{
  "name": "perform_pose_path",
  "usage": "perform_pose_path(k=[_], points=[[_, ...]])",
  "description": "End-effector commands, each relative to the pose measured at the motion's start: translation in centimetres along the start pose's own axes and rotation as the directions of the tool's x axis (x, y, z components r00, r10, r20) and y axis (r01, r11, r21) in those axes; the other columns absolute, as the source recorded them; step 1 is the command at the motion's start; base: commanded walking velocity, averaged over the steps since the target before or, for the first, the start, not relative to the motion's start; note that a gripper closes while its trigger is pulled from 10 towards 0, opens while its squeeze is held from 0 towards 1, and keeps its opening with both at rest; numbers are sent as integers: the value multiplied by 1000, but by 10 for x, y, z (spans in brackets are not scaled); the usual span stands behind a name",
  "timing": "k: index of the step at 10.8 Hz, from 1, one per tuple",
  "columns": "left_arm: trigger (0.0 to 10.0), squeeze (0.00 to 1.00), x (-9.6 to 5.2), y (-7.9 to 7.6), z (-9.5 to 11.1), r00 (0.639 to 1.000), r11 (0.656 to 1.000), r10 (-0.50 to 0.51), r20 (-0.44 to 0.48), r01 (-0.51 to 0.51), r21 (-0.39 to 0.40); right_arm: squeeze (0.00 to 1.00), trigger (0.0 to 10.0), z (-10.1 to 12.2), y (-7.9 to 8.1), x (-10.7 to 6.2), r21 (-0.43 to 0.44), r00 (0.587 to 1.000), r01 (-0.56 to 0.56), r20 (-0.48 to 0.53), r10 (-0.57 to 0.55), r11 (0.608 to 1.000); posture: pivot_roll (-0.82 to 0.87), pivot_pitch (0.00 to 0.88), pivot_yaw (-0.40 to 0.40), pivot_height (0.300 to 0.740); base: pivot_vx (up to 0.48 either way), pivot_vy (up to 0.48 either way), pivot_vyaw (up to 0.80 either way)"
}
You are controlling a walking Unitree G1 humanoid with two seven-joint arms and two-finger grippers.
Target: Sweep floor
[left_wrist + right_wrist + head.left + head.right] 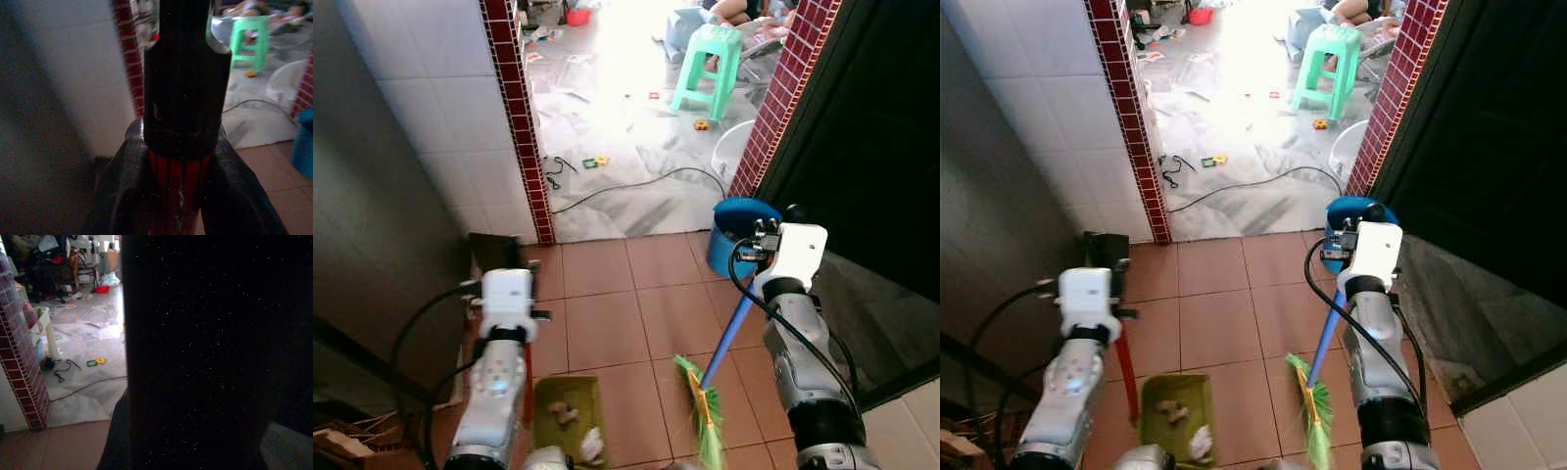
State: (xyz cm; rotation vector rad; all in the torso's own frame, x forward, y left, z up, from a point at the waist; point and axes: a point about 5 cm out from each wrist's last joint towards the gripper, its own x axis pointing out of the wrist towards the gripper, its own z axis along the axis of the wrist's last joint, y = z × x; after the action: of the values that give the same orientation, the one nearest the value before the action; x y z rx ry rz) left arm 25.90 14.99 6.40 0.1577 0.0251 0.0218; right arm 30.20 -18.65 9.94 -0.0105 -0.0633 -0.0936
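Observation:
A green dustpan (pixel 570 416) lies on the terracotta tiles low in the left eye view, with brown scraps and a crumpled white bit (pixel 592 446) inside it. Its red handle (pixel 178 196) rises into my left gripper (pixel 178 161), which is shut on it; a black finger (pixel 122 196) presses on each side. To the right, a broom with green bristles (pixel 705 416) rests on the floor beside the dustpan. Its blue handle (pixel 724 343) slants up into my right gripper (pixel 756 284), which is shut on it. In the right wrist view the dark handle (pixel 195 357) blocks most of the picture.
A blue bucket (pixel 736 230) stands just beyond my right hand. Red brick pillars (pixel 519 117) (pixel 783 98) frame a doorway to a marble floor with a black cable (pixel 636 186), small toys, a green stool (pixel 710 64) and a white basin (pixel 732 147). A dark door (pixel 871 147) stands on the right.

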Motion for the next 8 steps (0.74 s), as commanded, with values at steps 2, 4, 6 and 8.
perform_pose_path(k=[2, 4, 6, 8], points=[[10000, 0, 1, 7, 21, 995, 1000, -11, 96, 9, 25, 0, 10000, 4, 0, -10, 0, 999, -29, 26, 29, 1000, -62, 0, 19, 740, 0, 0, 0], [10000, 0, -9, 8, 15, 996, 997, -57, 69, 52, 65, 0, 10000, -4, -5, -31, -32, 999, -48, 2, 48, 998, -68, 0, 30, 740, 0, 0, 0], [10000, 0, -16, 11, 8, 997, 995, -62, 43, 58, 82, 0, 10000, -10, -16, -43, -38, 999, -23, -30, 22, 999, -73, 0, 35, 740, 0, 0, 0], [10000, 0, -16, 11, 10, 997, 995, -68, 40, 65, 80, 0, 10000, -10, -20, -44, -48, 999, -6, -41, 4, 999, -72, 0, 35, 740, 0, 0, 0]])
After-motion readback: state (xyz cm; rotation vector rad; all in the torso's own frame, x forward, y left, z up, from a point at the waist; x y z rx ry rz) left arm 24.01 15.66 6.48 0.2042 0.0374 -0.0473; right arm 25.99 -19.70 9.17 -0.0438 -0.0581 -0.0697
